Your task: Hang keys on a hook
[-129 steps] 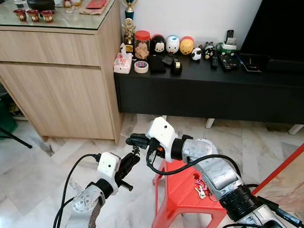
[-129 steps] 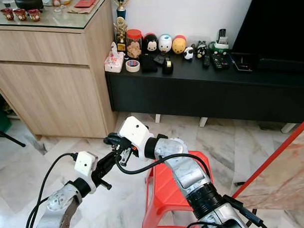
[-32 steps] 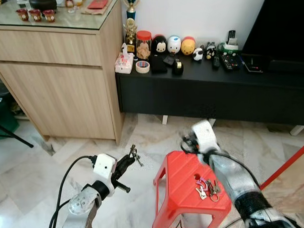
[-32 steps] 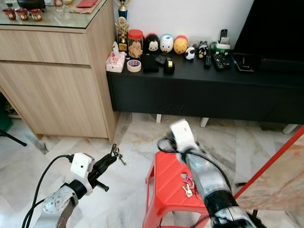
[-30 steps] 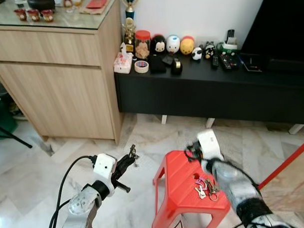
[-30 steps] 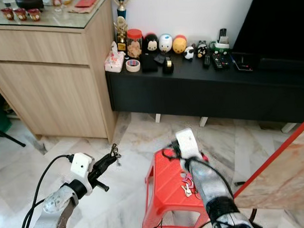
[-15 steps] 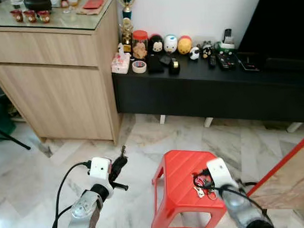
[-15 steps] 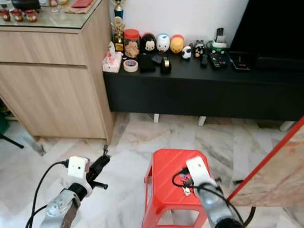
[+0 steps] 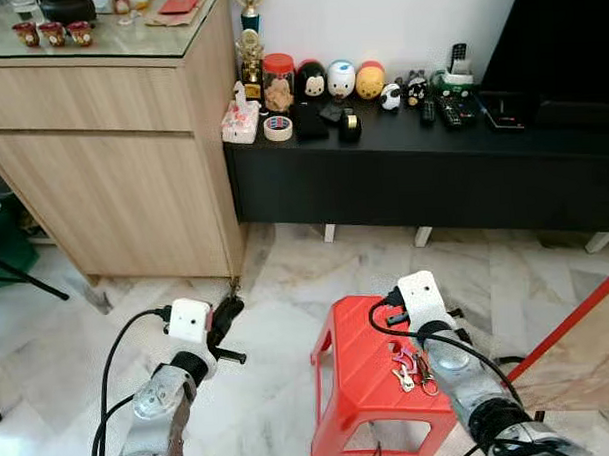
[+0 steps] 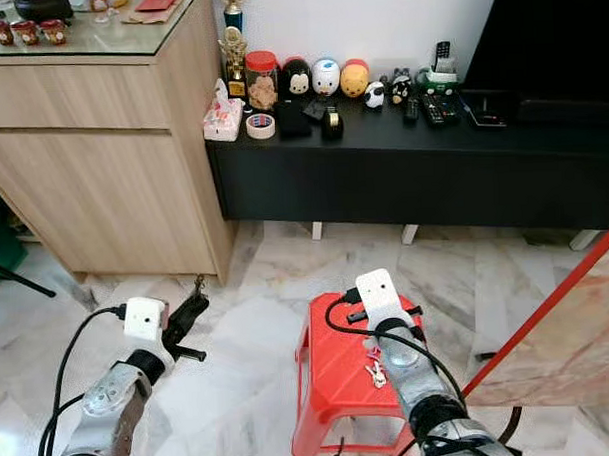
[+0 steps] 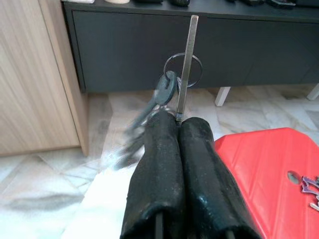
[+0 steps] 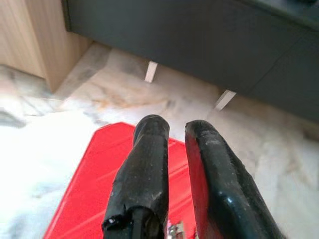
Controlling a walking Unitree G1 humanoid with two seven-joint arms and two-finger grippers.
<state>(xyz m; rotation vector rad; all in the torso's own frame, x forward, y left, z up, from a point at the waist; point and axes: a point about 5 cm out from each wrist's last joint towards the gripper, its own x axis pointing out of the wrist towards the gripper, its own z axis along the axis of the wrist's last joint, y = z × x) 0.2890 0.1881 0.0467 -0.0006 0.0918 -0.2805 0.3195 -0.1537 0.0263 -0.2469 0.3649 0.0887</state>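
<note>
A red stool (image 9: 362, 371) carrying loose keys (image 9: 413, 368) stands before the black TV shelf (image 9: 422, 164). The left claw (image 11: 178, 130), clamped tight, grips a key bunch (image 11: 180, 74), its straight blade pointing along the fingers toward the shelf. The right claw (image 12: 172, 144), slightly parted and empty, hangs over the stool.

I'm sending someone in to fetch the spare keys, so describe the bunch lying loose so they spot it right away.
Find the long black TV bench along the white wall; on the marble floor in front of it stands a small red plastic stool. The loose keys lie on its seat, a small bunch with a pink piece, beside the right gripper. They are apart from the other keys pinched in the left gripper.
</note>
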